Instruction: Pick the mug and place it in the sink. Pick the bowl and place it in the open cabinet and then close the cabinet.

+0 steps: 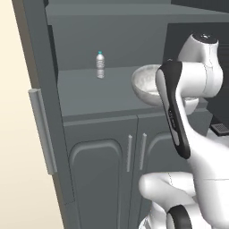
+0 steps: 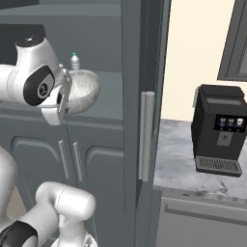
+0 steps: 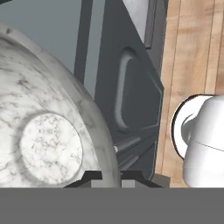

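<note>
The speckled grey-white bowl hangs at the right front of the open cabinet's middle shelf. My gripper is shut on the bowl's rim, one finger inside and one outside. In the right base view the hand sits at the bowl's left side. I cannot tell whether the bowl's base touches the shelf. The mug and the sink are out of view.
A small water bottle stands at the back of the same shelf. The cabinet's doors stand swung open on either side. A black coffee machine sits on the marble counter to the right.
</note>
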